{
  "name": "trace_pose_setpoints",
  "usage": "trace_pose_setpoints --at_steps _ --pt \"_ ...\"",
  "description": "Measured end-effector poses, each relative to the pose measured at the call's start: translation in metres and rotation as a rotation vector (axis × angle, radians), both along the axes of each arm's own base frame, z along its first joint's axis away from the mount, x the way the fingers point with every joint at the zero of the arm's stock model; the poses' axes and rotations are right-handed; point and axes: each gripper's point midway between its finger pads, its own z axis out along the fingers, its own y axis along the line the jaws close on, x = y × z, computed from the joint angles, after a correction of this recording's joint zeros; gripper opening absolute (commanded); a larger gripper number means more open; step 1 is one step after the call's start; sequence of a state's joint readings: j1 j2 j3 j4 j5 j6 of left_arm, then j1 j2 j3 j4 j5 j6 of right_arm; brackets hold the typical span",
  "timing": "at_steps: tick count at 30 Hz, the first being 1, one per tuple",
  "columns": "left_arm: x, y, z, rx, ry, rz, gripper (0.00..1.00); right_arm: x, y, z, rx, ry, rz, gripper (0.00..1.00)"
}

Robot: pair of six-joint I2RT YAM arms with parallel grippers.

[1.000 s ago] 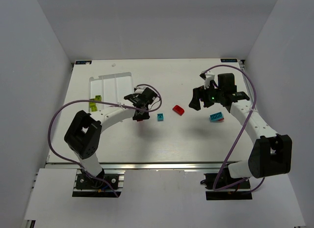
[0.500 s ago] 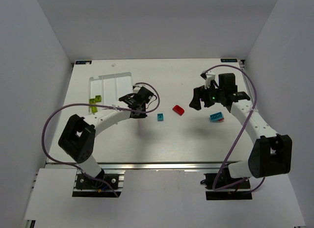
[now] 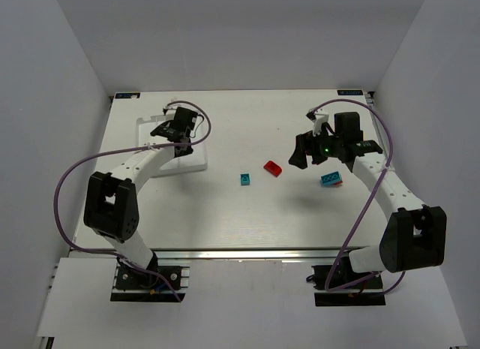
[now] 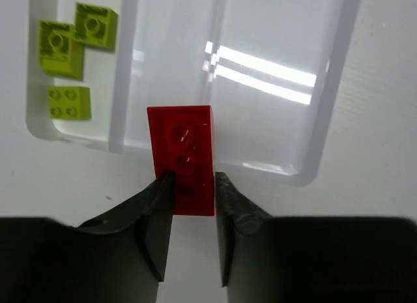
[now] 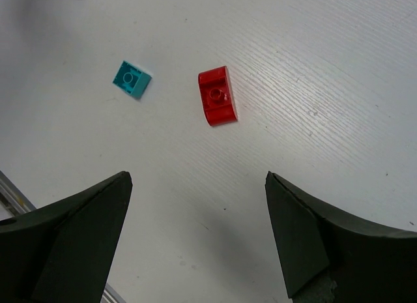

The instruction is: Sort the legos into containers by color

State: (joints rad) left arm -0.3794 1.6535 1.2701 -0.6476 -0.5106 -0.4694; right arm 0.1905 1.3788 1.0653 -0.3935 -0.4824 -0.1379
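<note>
While the left gripper (image 4: 193,180) hung at the white tray (image 4: 332,101), it pinched a red brick (image 4: 180,146) endwise over the tray's rim | three yellow-green bricks (image 4: 71,42) lay in the tray's end compartment, next to the one under the red brick | right gripper (image 5: 197,179) spread wide, well right of the tray | curved red brick (image 5: 217,95) and teal brick (image 5: 131,78) lay apart, right of the tray

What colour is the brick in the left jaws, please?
The rectangular plastic brick is red; left wrist view.
</note>
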Motion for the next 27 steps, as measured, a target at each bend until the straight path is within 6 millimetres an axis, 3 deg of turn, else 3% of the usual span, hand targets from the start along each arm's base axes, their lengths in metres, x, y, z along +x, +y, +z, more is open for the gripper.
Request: trace_pose_setpoints --at_steps 3,7,12,15,16,18,21,23,27 --pt "0.015 0.015 0.002 -0.002 -0.006 0.034 0.67 -0.001 0.002 0.001 0.009 0.002 0.010 0.88" --pt "0.033 0.026 -0.003 -0.012 0.002 0.067 0.75 -0.004 0.005 0.002 0.024 0.003 0.032 0.88" --pt "0.042 0.038 -0.028 -0.019 0.054 0.093 0.74 -0.008 0.011 0.005 0.045 -0.004 0.075 0.84" --pt "0.043 0.044 -0.037 -0.037 0.077 0.101 0.62 -0.015 0.015 0.006 0.067 -0.007 0.115 0.74" --pt "0.044 0.047 -0.039 -0.044 0.081 0.104 0.50 -0.018 0.017 0.007 0.078 -0.008 0.136 0.71" --pt "0.046 0.051 -0.041 -0.062 0.083 0.106 0.42 -0.026 0.023 0.008 0.099 -0.009 0.175 0.66" --pt "0.051 0.055 -0.041 -0.091 0.076 0.102 0.46 -0.036 0.031 0.010 0.130 -0.009 0.232 0.64" --pt "0.052 0.057 -0.041 -0.109 0.075 0.097 0.58 -0.041 0.036 0.011 0.145 -0.011 0.262 0.65" --pt "0.056 0.060 -0.041 -0.153 0.068 0.092 0.59 -0.050 0.048 0.015 0.169 -0.018 0.330 0.74"
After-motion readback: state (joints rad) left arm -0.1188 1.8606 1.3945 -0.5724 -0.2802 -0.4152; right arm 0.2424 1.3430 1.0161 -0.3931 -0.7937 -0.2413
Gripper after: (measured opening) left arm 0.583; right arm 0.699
